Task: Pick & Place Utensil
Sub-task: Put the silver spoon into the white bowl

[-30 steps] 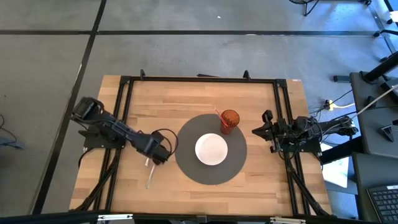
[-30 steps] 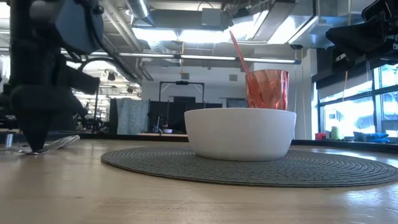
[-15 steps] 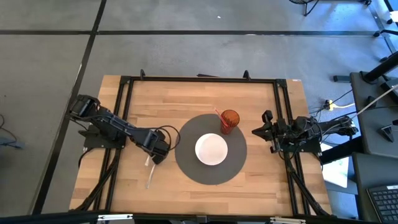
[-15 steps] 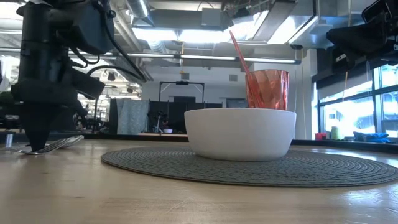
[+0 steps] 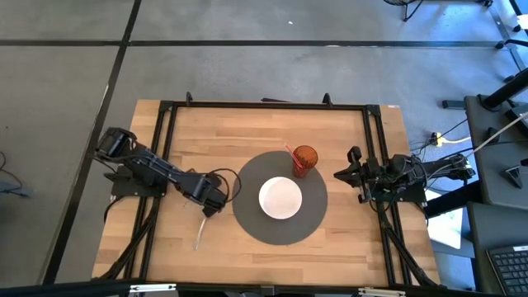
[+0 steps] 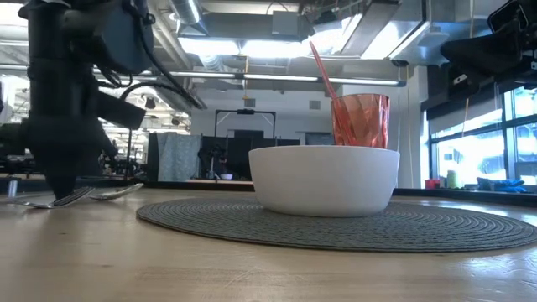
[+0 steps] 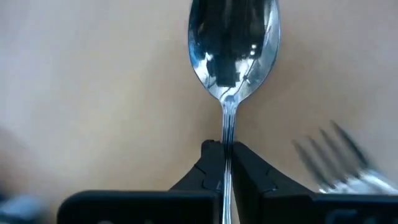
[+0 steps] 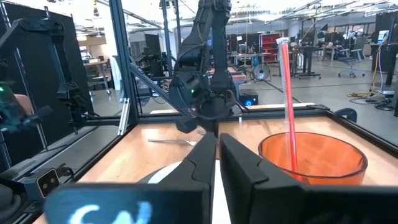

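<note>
left gripper [image 7: 225, 163] pinched on the spoon [image 7: 232, 46] handle — at 9 o'clock of the bowl [image 5: 280, 198]; right gripper [image 8: 216, 155] fingers closed together.

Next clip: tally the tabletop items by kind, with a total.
Spoon: 1
Fork: 1
Bowl: 1
Cup: 1
Straw: 1
Placemat: 1
Total: 6
</note>
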Available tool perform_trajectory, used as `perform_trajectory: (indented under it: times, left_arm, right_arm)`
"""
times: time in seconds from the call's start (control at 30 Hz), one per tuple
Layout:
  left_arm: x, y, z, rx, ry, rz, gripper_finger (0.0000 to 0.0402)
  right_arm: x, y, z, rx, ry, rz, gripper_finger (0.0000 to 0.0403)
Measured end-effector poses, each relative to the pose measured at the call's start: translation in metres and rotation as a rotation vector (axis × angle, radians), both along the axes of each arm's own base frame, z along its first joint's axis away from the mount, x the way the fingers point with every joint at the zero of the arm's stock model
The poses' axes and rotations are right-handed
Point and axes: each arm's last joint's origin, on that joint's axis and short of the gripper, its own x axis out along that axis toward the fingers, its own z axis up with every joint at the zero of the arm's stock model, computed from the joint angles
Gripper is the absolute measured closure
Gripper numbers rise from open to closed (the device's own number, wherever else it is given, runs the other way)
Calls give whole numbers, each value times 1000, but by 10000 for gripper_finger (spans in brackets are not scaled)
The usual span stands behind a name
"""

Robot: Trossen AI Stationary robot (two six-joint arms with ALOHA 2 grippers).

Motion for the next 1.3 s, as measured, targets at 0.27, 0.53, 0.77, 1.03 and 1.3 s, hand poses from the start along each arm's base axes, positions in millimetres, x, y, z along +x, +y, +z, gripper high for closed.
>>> perform_trajectory:
  times: [0.27, 0.53, 0.77, 1.03, 1.3]
  left_arm:
    - [18, -5, 44, 153, 9, -105, 395]
    - [51, -14, 100, 142, -136, -246, 396]
    - [105, -28, 145, 239, -208, -497, 396]
    - [172, -56, 130, 364, -25, -808, 394]
    - [204, -64, 67, 482, 392, -985, 394]
  right_arm:
    - [0, 0, 0, 0, 3, -2, 379]
    - [0, 0, -1, -4, 5, -2, 379]
    - [0, 0, 0, -15, 4, -2, 380]
    - [0, 0, -1, -19, 5, -1, 380]
    - [0, 0, -2, -21, 20, -1, 380]
